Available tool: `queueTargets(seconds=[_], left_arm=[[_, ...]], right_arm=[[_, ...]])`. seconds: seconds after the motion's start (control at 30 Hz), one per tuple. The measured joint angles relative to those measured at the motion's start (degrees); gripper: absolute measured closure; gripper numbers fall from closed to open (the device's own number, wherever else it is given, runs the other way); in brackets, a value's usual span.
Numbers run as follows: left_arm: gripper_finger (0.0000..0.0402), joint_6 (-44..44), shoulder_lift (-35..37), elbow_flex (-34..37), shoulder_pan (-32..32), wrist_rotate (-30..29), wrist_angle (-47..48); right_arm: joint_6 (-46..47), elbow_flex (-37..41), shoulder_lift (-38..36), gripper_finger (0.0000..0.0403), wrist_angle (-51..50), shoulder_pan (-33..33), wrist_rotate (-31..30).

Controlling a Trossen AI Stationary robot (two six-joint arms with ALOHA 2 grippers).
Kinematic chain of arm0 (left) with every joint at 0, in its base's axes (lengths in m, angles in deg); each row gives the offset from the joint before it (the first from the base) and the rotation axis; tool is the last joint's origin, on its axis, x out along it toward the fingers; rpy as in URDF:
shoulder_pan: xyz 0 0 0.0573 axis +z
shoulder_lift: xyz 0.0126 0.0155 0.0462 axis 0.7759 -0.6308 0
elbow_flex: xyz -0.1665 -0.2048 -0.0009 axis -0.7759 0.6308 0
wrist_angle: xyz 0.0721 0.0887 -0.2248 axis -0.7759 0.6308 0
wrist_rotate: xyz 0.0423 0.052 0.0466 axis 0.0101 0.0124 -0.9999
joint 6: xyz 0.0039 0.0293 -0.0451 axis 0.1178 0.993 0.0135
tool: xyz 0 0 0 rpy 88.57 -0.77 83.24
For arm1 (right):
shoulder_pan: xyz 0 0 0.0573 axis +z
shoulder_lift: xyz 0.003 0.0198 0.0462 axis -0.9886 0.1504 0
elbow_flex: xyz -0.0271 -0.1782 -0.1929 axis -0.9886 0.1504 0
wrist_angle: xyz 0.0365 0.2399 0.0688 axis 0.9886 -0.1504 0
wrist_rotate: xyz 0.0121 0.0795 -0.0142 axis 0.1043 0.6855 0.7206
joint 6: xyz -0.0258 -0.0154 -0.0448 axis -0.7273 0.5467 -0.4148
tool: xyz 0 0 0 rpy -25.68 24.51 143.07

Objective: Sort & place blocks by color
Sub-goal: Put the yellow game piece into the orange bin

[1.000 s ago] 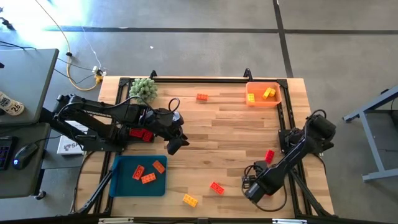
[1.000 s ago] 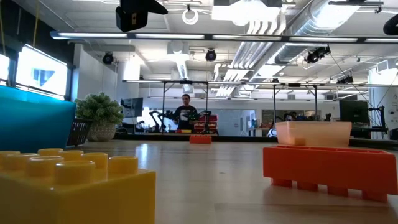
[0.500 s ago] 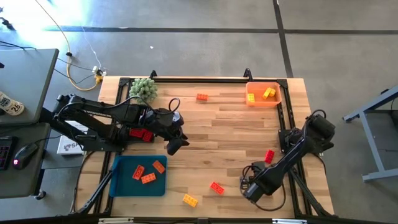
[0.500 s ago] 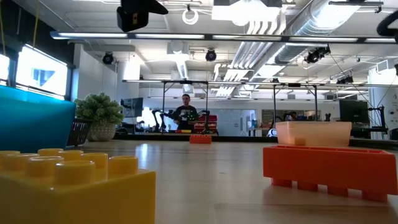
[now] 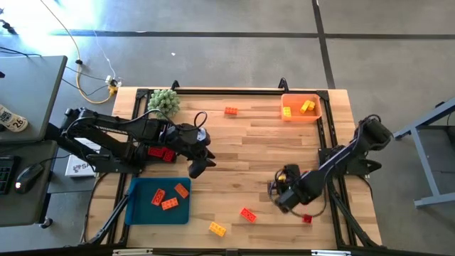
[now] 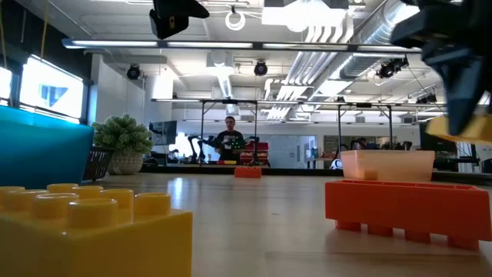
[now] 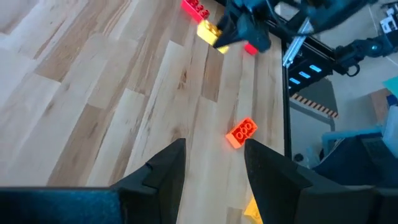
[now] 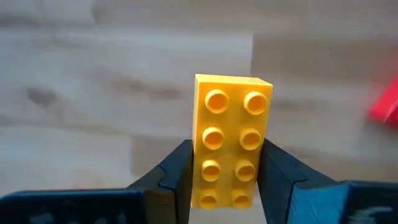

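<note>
your right end effector (image 8: 227,180) is clenched on a small yellow studded plastic brick (image 8: 231,140), lifted off the wooden worktop (image 5: 263,153) for carrying to the orange plastic bin (image 5: 301,108) far ahead; left end effector (image 7: 211,162), released, waits above the worktop.

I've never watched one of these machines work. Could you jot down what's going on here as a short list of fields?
Job: sorting toy bricks by colour
Right tool: shut on a yellow brick, lifted over the table's near right part
Left tool: open, empty, hanging above the wood beside the blue tray
Blue tray: three orange-red bricks
Orange bin: two yellow bricks
Loose on the table: a few red, orange and yellow bricks
</note>
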Motion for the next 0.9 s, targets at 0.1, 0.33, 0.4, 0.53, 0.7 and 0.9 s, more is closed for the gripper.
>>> queueTargets(seconds=[0.1, 0.33, 0.4, 0.53, 0.7, 0.9], left_arm=[[0.0248, 1.1, 0.0, 0.0, 1.6, 0.0, 0.0], [0.0249, 1.8, 0.0, 0.0, 7.3, -1.1, -0.1], [0.0249, 1.8, 0.0, 0.0, 9.0, -1.3, -0.1], [0.0248, 1.8, 0.0, 0.0, 12.3, -1.4, -0.2], [0.0248, 3.1, 0.0, 0.0, 16.3, -2.3, -1.0], [0.0249, 5.3, 0.0, 0.0, 20.2, -5.4, -4.6]], right_arm=[[-4.4, 0.0, -3.3, 0.0290, -3.6, -3.6, -2.5], [-19.7, 0.0, -11.8, 0.0290, -11.7, -14.9, -7.6], [-25.3, 0.0, -14.7, 0.0290, -13.2, -19.1, -9.2], [-37.7, 0.0, -20.3, 0.0290, -13.8, -28.3, -13.7], [-54.7, 0.0, -25.5, 0.0290, -11.6, -41.0, -17.3], [-74.4, -0.1, -26.9, 0.0290, -4.8, -55.0, -17.4]])
